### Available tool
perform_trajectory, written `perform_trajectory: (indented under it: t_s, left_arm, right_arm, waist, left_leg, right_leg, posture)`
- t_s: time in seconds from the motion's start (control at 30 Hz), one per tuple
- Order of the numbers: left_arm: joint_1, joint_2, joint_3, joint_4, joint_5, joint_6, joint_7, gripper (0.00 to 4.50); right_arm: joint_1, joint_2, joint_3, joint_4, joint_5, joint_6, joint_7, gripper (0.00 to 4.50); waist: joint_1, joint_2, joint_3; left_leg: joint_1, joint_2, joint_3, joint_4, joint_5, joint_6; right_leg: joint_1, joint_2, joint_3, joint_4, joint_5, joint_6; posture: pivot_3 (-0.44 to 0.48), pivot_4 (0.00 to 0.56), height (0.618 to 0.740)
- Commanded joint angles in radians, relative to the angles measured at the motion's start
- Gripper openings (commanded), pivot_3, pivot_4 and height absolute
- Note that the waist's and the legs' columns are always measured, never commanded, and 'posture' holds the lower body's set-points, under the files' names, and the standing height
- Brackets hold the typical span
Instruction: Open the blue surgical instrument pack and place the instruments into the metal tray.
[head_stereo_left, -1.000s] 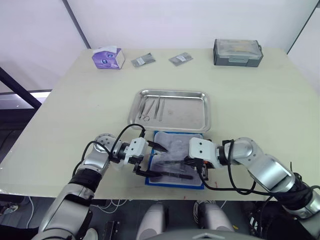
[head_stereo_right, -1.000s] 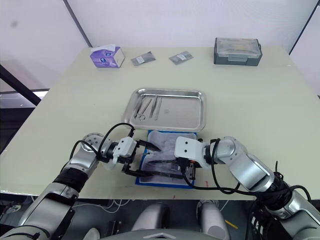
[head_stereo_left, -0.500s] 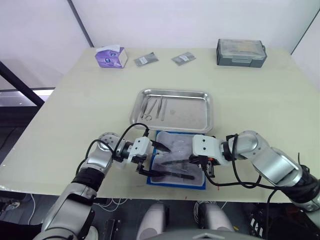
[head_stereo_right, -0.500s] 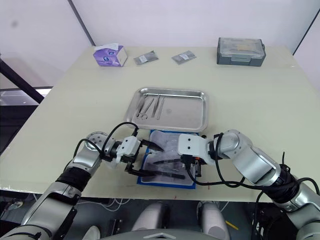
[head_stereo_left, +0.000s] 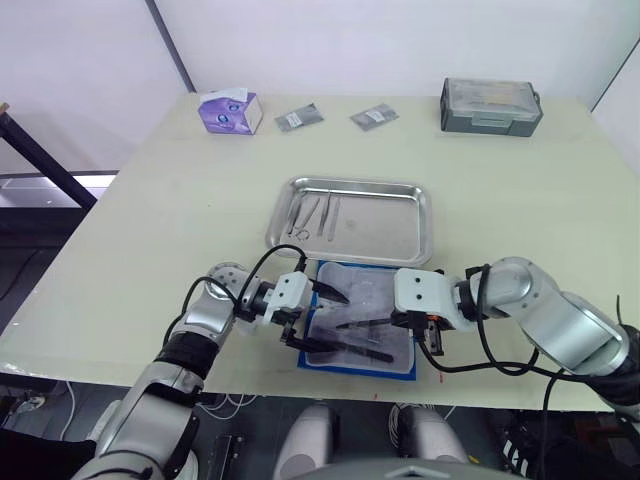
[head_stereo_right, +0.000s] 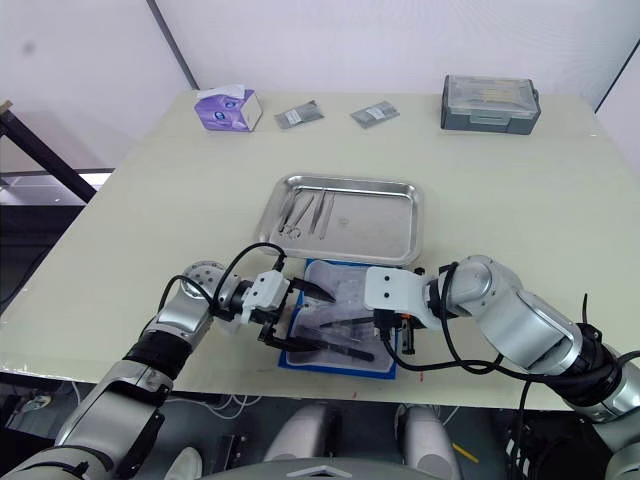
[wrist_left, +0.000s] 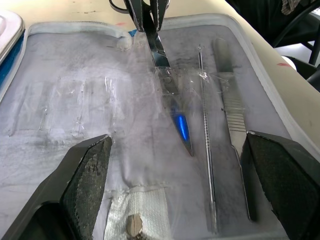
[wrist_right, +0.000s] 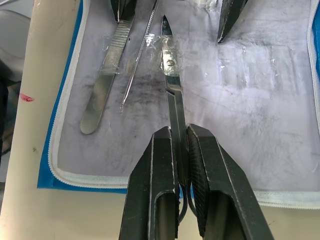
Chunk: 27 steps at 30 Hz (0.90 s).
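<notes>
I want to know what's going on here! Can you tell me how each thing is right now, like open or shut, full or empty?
Blue surgical instrument pack: open, lining up.
Scissors: on the lining, gripped.
Two other instruments: under the clear strap in the pack.
Metal tray: holds a few instruments.
Right gripper: shut on the scissors.
Left gripper: open over the pack.
Grey box: lid closed.

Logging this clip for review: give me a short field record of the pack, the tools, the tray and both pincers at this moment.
pack: blue pack lies open, pale lining up, just in front of the tray
tray: metal tray holds four tools at its left end
in pack: scissors, thin probe, flat handle
right pincer: shut on scissors
left pincer: open, over the lining
</notes>
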<state>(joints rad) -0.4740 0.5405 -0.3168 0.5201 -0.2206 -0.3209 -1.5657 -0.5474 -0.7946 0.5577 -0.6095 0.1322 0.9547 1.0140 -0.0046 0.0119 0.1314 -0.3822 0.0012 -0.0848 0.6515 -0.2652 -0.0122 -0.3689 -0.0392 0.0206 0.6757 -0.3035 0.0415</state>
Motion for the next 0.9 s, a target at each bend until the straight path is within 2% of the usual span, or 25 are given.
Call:
perform_trajectory:
  t_s: [0.03,0.37,0.6,0.73,0.9]
  left_arm:
    - [0.040,-0.021,-0.077,0.070,0.103,0.017,0.002,4.50]
    - [0.038,-0.032,-0.081,0.059,0.106,0.032,0.003,4.50]
    - [0.034,-0.046,-0.081,0.092,0.108,0.013,-0.008,4.50]
    - [0.027,-0.059,-0.085,0.111,0.114,0.005,-0.008,4.50]
    - [0.014,-0.077,-0.091,0.129,0.120,0.001,-0.006,4.50]
  right_arm:
    - [0.019,-0.027,-0.086,-0.042,0.019,-0.043,-0.013,0.02]
    - [0.185,-0.169,-0.260,-0.027,0.066,-0.209,0.030,0.02]
    - [0.249,-0.235,-0.395,-0.019,0.133,-0.263,0.080,0.02]
    - [0.231,-0.226,-0.456,-0.009,0.181,-0.230,0.072,0.02]
    - [0.143,-0.149,-0.502,0.025,0.267,-0.122,0.007,0.02]
  waist:
    - [0.001,0.000,0.000]
    - [0.003,0.000,0.000]
    - [0.008,0.001,0.000]
    - [0.012,0.001,-0.001]
    - [0.019,0.002,-0.001]
  left_leg:
    - [0.000,0.000,0.000,0.000,0.000,0.000]
    - [0.002,0.000,0.000,0.000,-0.001,0.001]
    - [0.002,0.000,0.000,0.000,-0.001,0.002]
    - [0.002,0.000,0.000,0.000,-0.001,0.002]
    - [0.003,-0.001,0.000,0.000,-0.001,0.002]
  right_leg:
    - [0.000,0.000,0.000,0.000,0.000,0.000]
    - [0.005,0.000,-0.001,-0.004,0.000,0.000]
    - [0.008,0.000,-0.003,-0.007,0.000,0.001]
    - [0.008,0.000,-0.003,-0.007,0.000,0.001]
    - [0.009,-0.001,-0.002,-0.008,0.000,0.001]
  posture:
    - [0.000,0.150,0.734]
    - [0.000,0.150,0.734]
    - [0.000,0.150,0.734]
    - [0.000,0.150,0.734]
    - [0.000,0.150,0.734]
